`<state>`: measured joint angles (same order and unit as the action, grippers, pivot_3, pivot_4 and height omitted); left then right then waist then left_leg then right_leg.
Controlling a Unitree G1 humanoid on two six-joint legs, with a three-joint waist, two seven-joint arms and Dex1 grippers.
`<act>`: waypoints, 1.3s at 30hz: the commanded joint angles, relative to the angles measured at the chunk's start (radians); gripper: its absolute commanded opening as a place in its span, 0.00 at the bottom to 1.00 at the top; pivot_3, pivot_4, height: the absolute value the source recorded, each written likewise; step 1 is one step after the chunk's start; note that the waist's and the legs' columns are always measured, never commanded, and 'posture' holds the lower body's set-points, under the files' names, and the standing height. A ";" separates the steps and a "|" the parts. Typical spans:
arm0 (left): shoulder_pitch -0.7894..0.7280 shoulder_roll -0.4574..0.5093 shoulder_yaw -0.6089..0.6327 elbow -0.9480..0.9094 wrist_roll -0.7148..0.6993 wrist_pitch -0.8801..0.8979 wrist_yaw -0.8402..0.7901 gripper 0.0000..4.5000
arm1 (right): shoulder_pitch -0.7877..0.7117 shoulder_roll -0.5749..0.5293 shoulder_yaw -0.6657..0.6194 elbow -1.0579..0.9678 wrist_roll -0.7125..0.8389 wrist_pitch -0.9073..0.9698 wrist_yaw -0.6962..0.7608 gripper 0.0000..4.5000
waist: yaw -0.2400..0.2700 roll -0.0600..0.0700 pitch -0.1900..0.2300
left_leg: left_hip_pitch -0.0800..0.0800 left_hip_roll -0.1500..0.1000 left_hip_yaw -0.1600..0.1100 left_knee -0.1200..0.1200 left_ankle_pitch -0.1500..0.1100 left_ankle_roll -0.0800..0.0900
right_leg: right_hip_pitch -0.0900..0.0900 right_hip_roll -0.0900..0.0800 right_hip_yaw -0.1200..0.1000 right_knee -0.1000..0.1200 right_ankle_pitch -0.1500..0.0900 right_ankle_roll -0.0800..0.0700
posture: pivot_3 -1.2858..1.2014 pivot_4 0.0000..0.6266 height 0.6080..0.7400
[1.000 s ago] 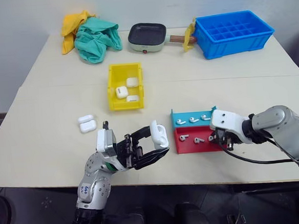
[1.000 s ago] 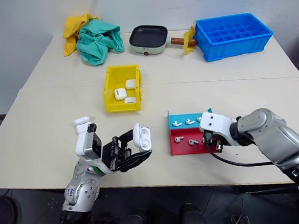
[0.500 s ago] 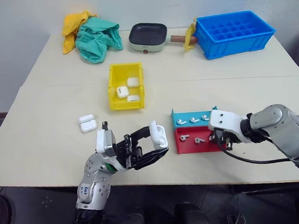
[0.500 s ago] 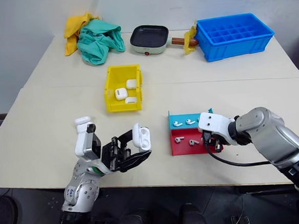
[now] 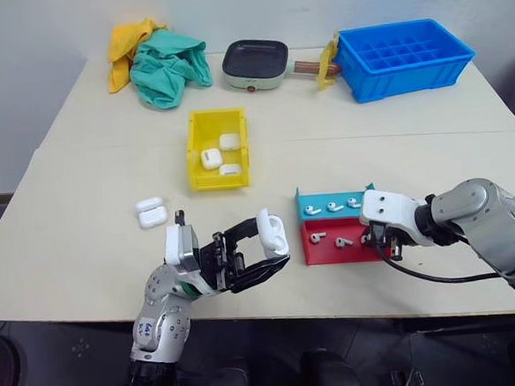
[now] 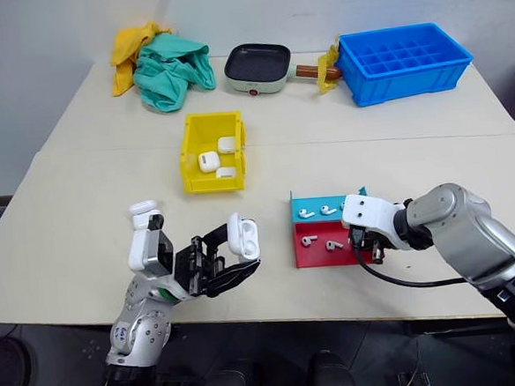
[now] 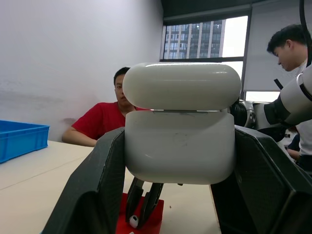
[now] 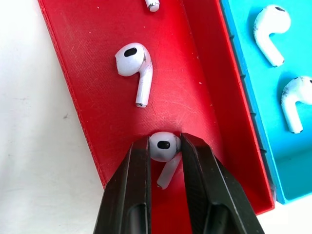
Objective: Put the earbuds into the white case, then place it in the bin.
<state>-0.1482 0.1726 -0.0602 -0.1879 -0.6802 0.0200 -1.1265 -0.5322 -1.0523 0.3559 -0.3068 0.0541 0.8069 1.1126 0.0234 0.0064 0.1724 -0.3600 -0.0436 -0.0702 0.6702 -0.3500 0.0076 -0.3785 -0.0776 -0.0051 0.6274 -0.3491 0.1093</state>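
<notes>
While pinching: my right end effector [image 8: 164, 146] grips a tiny glossy white stemmed earbud [image 8: 162, 146] in the flat red plastic tray [image 8: 87, 63].
Case: my left end effector [image 7: 180, 161], clamped on the small hinged white case [image 7: 179, 124], waits leftward, lid ajar.

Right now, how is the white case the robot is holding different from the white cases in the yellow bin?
The held white case is up off the table, pinched in the left gripper; the cases in the bin lie loose on the floor of the yellow bin. The held case's lid stands raised, with a gap visible in the left wrist view; whether the bin cases are shut is too small to tell. All are glossy, white and rounded.
</notes>
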 commanded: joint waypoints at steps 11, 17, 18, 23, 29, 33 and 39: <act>-0.054 0.000 -0.003 -0.027 -0.107 0.071 -0.068 0.62 | 0.168 0.021 -0.477 -0.051 0.309 -0.218 0.122 0.10 | 0.003 0.000 0.000 | -0.001 0.000 -0.002 0.001 0.000 0.000 | 0.000 0.000 -0.002 0.000 0.000 0.000 | 0.52 0.24 1.00; -0.169 -0.042 -0.011 -0.007 -0.154 0.128 -0.074 0.62 | 0.208 0.342 -0.756 -0.288 0.821 -0.177 -0.086 0.10 | -0.003 -0.002 0.001 | -0.001 0.001 -0.002 0.002 0.000 -0.001 | 0.001 0.001 -0.003 0.001 0.000 0.000 | 0.52 0.24 1.00; -0.179 -0.046 -0.011 0.002 -0.157 0.135 -0.080 0.62 | 0.219 0.412 -0.760 -0.324 0.845 -0.209 -0.144 0.10 | -0.002 -0.002 0.001 | -0.001 0.001 -0.002 0.004 0.000 -0.001 | 0.001 0.001 -0.003 0.001 0.000 0.000 | 0.52 0.24 1.00; -0.208 -0.046 -0.002 0.015 -0.178 0.181 -0.080 0.62 | 0.236 0.583 -0.682 -0.418 0.858 -0.304 -0.287 0.10 | -0.001 -0.002 0.001 | -0.001 0.000 -0.003 0.005 0.000 -0.001 | 0.001 0.001 -0.003 0.002 0.000 0.000 | 0.52 0.24 1.00; -0.250 -0.050 0.015 0.014 -0.206 0.234 -0.064 0.62 | 0.235 0.643 -0.551 -0.437 0.786 -0.424 -0.273 0.10 | -0.001 -0.002 0.001 | -0.001 0.000 -0.004 0.005 0.000 -0.001 | 0.001 0.000 -0.003 0.003 0.000 0.000 | 0.52 0.24 1.00; -0.264 -0.050 0.020 0.016 -0.207 0.246 -0.066 0.62 | 0.232 0.659 -0.482 -0.404 0.734 -0.495 -0.258 0.10 | -0.003 -0.002 0.001 | -0.001 0.000 -0.004 0.005 0.000 -0.001 | 0.001 0.001 -0.003 0.003 0.000 0.000 | 0.52 0.24 1.00; -0.265 -0.048 0.023 0.003 -0.204 0.259 -0.063 0.62 | 0.230 0.660 -0.425 -0.356 0.681 -0.561 -0.242 0.10 | -0.003 -0.002 0.001 | -0.001 0.000 -0.004 0.005 0.000 -0.001 | 0.001 0.000 -0.003 0.004 0.000 0.000 | 0.52 0.24 1.00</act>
<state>-0.4056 0.1277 -0.0460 -0.1490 -0.8631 0.2791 -1.1927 -0.2941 -0.3942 -0.0775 -0.6528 0.7444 0.2795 0.8661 0.0200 0.0045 0.1736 -0.3612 -0.0440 -0.0740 0.6752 -0.3502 0.0069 -0.3779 -0.0771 -0.0083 0.6312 -0.3490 0.1095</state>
